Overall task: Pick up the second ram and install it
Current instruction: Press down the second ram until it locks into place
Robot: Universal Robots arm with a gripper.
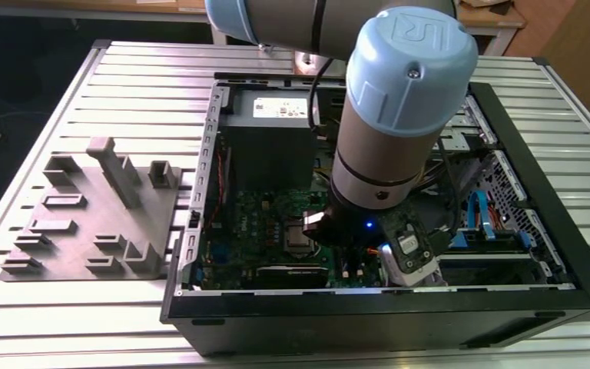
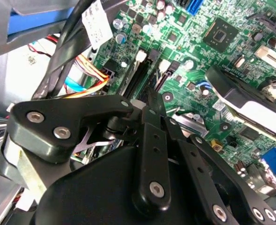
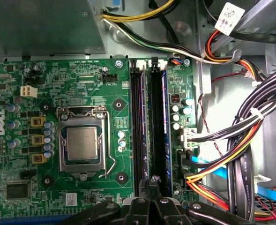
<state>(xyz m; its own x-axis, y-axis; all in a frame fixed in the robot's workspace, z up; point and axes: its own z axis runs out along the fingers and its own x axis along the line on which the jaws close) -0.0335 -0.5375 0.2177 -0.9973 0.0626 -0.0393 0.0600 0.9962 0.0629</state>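
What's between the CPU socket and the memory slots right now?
In the first wrist view, two small capacitors and the socket's wire lever, on bare green motherboard, lie between the CPU socket and the memory slots.

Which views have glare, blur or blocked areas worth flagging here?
Exterior view: the arm hides much of the open computer case, whose interior is dim. Second wrist view: the gripper linkage is close and soft. First wrist view: evenly lit, motherboard sharp.
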